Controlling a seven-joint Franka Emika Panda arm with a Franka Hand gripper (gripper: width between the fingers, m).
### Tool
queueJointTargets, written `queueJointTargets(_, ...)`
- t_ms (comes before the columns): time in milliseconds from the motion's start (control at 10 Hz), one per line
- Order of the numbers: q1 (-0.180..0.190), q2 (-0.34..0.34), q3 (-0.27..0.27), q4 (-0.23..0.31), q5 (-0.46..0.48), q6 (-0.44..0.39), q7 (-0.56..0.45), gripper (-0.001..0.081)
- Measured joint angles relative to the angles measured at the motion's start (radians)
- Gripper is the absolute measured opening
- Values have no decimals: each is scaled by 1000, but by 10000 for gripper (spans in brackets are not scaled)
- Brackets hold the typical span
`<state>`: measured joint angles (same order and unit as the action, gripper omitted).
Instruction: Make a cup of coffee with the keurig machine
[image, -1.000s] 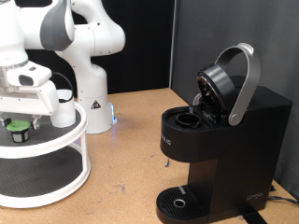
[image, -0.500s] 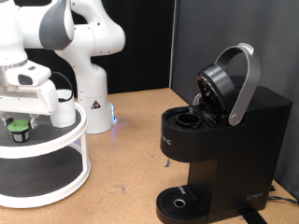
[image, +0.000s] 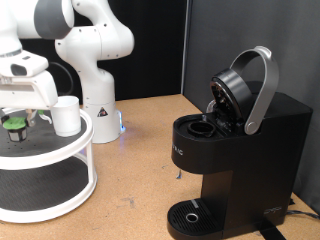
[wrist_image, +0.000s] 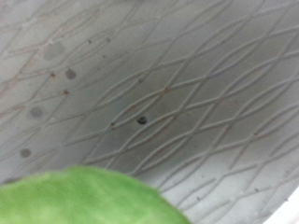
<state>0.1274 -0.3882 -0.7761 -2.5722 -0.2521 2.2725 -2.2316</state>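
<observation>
The gripper (image: 14, 112) hangs at the exterior view's left edge, over the top tier of a round white two-tier stand (image: 60, 150). Directly under it is a small dark pod with a green top (image: 13, 127); the fingers seem to sit around the pod, but whether they are actually pinching it cannot be told from these views. The wrist view is filled with the stand's grey mesh floor and a blurred green patch, the pod's top (wrist_image: 89, 198).

The cup (image: 66, 115) stands upright on the same top tier, just beside the pod, toward the stand's right rim; nothing of its inside shows.

The keurig machine (image: 235, 150) sits on the bench's right side, well apart from the stand. Its lid handle is raised, the brew head tilted open, and the pod chamber looks dark and unfilled. The round drip tray at its base carries nothing.
</observation>
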Motion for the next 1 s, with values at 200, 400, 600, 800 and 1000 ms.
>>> queueJointTargets(200,0,-40,8,26,0,-59,0,477)
queueJointTargets(400,-1,-74,18,51,-10,-118,0,477)
queueJointTargets(600,-1,-86,23,56,-18,-139,1,477)
queueJointTargets(800,6,-86,17,42,87,-121,33,477)
queueJointTargets(1000,29,-84,21,30,201,-90,118,477)
